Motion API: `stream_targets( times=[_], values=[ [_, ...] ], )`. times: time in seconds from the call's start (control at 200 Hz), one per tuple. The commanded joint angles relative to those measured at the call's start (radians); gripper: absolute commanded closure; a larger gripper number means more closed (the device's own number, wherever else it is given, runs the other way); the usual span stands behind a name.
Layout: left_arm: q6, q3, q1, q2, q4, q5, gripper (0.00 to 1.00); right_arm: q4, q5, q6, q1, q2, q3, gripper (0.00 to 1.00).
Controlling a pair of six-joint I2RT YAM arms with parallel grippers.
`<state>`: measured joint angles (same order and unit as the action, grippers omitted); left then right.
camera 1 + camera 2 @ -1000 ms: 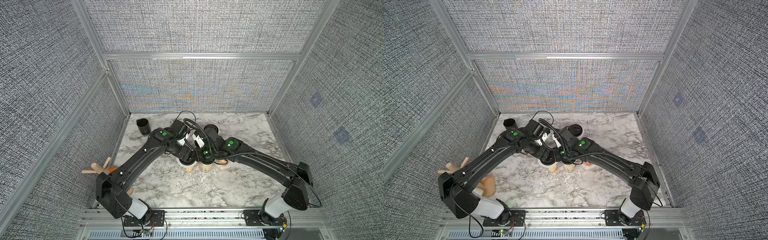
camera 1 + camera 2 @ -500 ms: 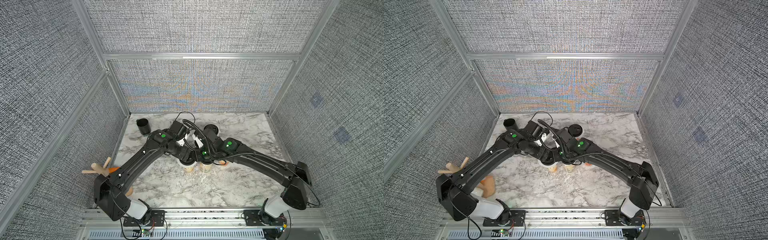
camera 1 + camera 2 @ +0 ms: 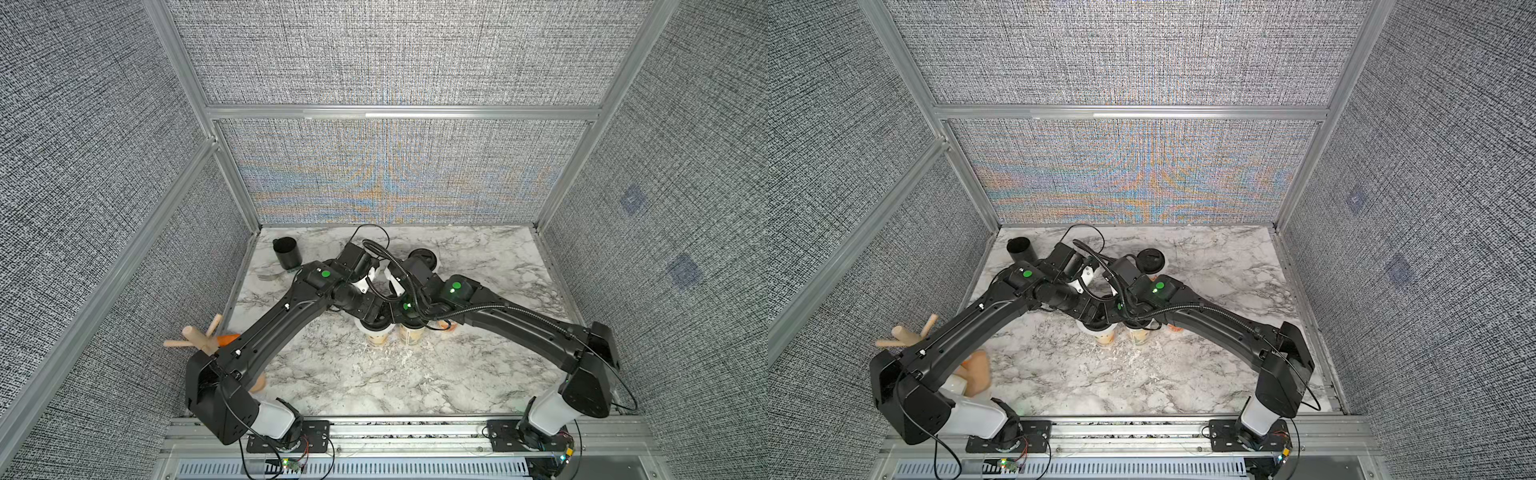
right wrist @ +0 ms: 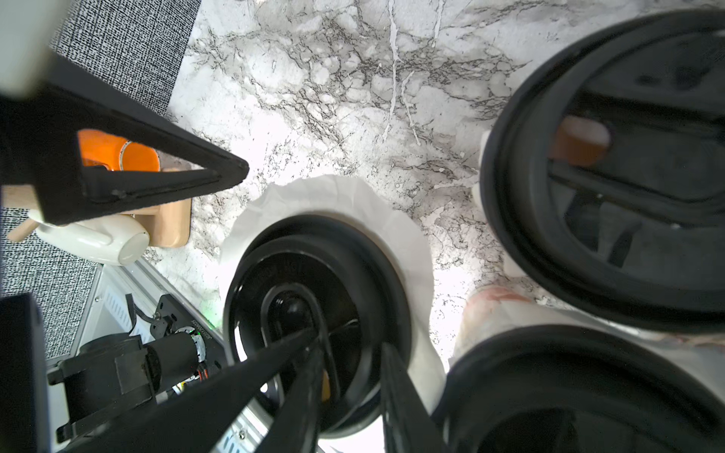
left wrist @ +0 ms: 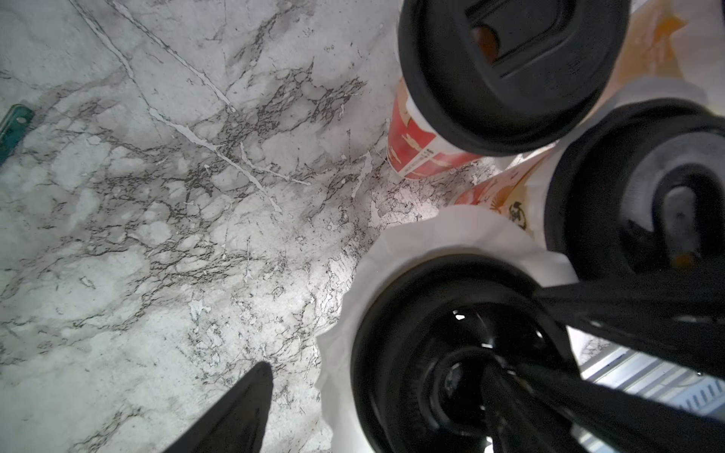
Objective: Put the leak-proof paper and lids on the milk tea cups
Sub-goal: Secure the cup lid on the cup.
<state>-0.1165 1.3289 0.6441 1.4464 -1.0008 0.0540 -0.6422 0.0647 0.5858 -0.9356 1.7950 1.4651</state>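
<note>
Marble bench [image 3: 353, 374] inside grey woven walls. Item: milk tea cups [image 3: 411, 337], clustered at mid-bench beneath both wrists. Three show in the left wrist view, each capped with a black lid [image 5: 510, 78]. Item: leak-proof paper [image 4: 392, 223], one sheet, trapped under the lid of the cup below both grippers, its crinkled white edge showing beyond the lid's rim. Right gripper [image 4: 353, 341]: fingers [image 4: 298, 392] narrowly parted, tips at that lid near its rim; whether they pinch it cannot be told. Left gripper [image 5: 386, 364]: fingers [image 5: 243, 412] spread wide, holding nothing. One is over bare marble just clear of the paper's edge, the other lost against the lid. Back of bench: black mug [image 3: 1021, 249] and a lidded cup, apart from the cluster.
</note>
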Motion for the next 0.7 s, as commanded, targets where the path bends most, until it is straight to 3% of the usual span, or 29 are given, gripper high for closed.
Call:
stream_targets(
  times=[0.0, 0.691],
  values=[
    [0.019, -0.032, 0.002, 0.019, -0.15, -0.068, 0.15, -0.057, 0.01, -0.001, -0.005, 0.025, 0.0, 0.73],
    [0.002, -0.089, 0.002, -0.012, -0.135, -0.085, 0.15, -0.097, 0.002, 0.051, -0.03, 0.046, -0.034, 0.63]
  ],
)
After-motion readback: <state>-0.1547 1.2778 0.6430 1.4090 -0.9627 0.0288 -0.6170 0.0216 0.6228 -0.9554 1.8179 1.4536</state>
